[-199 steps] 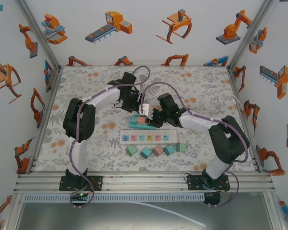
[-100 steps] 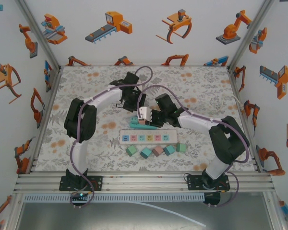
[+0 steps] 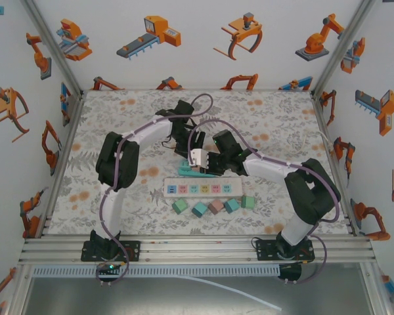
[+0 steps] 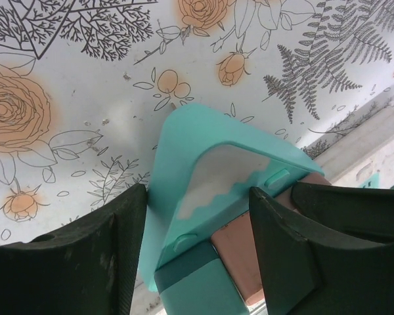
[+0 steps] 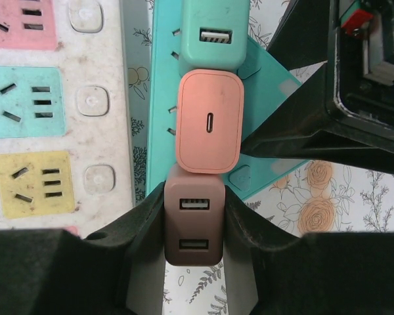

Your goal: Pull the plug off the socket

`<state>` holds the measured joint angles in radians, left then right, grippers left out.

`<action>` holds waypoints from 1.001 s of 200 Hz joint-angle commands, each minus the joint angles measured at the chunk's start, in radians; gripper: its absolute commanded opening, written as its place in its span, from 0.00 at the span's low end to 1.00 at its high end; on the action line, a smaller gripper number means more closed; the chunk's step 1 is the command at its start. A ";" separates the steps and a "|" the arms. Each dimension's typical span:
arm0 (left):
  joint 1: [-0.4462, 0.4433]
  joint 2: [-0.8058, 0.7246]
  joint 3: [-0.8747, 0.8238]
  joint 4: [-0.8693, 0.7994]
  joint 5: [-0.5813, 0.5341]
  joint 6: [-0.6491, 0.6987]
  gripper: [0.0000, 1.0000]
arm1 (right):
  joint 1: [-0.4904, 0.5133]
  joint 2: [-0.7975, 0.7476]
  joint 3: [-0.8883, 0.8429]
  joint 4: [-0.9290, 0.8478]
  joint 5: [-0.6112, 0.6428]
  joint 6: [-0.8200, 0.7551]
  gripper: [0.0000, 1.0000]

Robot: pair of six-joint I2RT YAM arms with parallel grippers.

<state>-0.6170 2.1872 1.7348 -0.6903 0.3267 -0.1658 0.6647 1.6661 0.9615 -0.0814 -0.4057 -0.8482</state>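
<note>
grip set, pull not yet made: my right gripper (image 5: 194, 213) is clamped on the brown plug (image 5: 192, 244), which sits seated at one end of the teal socket (image 5: 160, 98). my left gripper (image 4: 197, 249) straddles the socket's other end; i cannot tell whether it pinches. next, i judge, comes a straight pull away.

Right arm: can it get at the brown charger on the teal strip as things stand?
Looks like yes. The right gripper has its jaws close against both sides of the brown charger, with nothing between them and it. The pink charger next to it lies just beyond the jaws.
</note>
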 commanded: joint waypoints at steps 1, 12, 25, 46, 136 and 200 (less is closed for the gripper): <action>-0.027 0.091 -0.051 -0.062 -0.305 0.090 0.53 | 0.012 -0.047 0.040 0.047 -0.066 0.042 0.20; -0.027 0.088 -0.060 -0.052 -0.334 0.098 0.53 | -0.001 -0.051 0.053 0.053 -0.102 0.088 0.20; -0.029 0.087 -0.072 -0.042 -0.354 0.105 0.52 | -0.015 -0.051 0.060 0.073 -0.146 0.138 0.20; -0.030 0.103 -0.076 -0.038 -0.362 0.107 0.51 | -0.003 -0.039 0.085 0.002 -0.108 0.080 0.16; -0.034 0.108 -0.073 -0.034 -0.355 0.102 0.51 | 0.064 -0.077 0.091 -0.093 0.022 -0.049 0.14; -0.034 0.100 -0.084 -0.017 -0.379 0.106 0.51 | 0.053 -0.162 0.000 0.015 0.009 0.021 0.13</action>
<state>-0.6559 2.1593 1.7321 -0.6914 0.2050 -0.1352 0.7074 1.5826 0.9874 -0.1654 -0.3264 -0.8562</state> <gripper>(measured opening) 0.517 0.340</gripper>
